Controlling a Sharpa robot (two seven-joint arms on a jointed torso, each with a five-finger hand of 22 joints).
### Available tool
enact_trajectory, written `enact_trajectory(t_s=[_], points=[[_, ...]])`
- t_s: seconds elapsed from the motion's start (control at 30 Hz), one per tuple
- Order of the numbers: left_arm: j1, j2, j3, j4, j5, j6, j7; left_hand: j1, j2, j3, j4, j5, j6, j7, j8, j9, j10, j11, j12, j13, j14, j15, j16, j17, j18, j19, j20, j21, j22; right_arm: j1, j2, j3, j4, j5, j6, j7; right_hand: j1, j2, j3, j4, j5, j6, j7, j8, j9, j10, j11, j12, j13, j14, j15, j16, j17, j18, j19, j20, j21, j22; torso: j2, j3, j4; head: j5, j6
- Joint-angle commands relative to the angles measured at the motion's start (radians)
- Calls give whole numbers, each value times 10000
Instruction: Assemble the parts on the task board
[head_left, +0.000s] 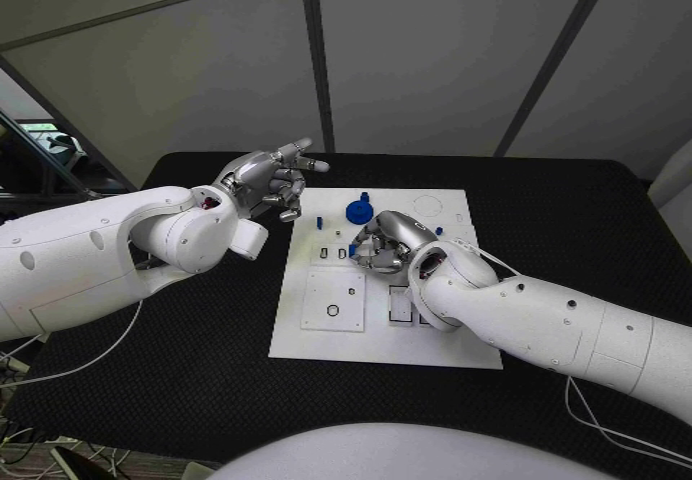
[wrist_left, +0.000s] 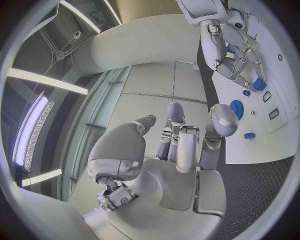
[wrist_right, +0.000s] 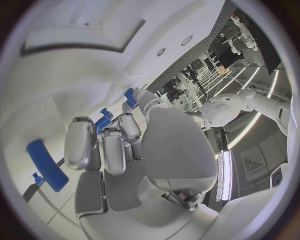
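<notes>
The white task board (head_left: 332, 335) lies in the middle of the black table. My right hand (head_left: 384, 241) is low over the board's middle, fingers curled down and pinching a small blue part (wrist_right: 104, 120), also seen at the fingertips as a blue part (wrist_left: 259, 84). A round blue part (head_left: 358, 210) stands just beyond that hand, and a tiny blue piece (head_left: 320, 222) lies to its left. A blue bar (wrist_right: 46, 165) lies on the board beside the right hand. My left hand (head_left: 273, 180) hangs raised off the board's far left corner, fingers spread and holding nothing.
Rectangular slots and a white raised plate (head_left: 333, 298) occupy the board's near half. A ring outline (head_left: 428, 206) marks its far right corner. Black table (head_left: 577, 230) surrounds the board on all sides. Cables (head_left: 87, 365) trail under the left arm.
</notes>
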Motion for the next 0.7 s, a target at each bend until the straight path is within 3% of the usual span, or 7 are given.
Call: enact_trajectory(t_s=[0.03, 0.7], points=[[17, 11, 8, 2, -77, 145, 38, 23, -96, 10, -69, -59, -18, 40, -58, 17, -53, 18, -6, 9, 344, 78, -20, 786, 393, -57, -11, -38, 5, -12, 5, -19, -25, -49, 309, -138, -9, -95, 34, -9, -55, -84, 16, -40, -8, -73, 22, -76, -26, 798, 93, 4, 1457, -158, -22, 56, -39, -16, -1, 2, -1, -5, -3], [17, 17, 8, -8, -77, 180, 12, 30, -85, 18, -76, -61, -16, 39, -57, 20, -15, 18, 36, 80, 364, 77, 12, 839, 380, -22, -10, 22, 39, -12, 31, -19, -28, -100, 391, -178, -163, -223, 68, -6, -178, -425, 158, -183, -45, -318, 146, -228, -185, 748, 200, -109, 1302, -127, -119, 155, -129, -162, -3, 0, 2, -20, -25]])
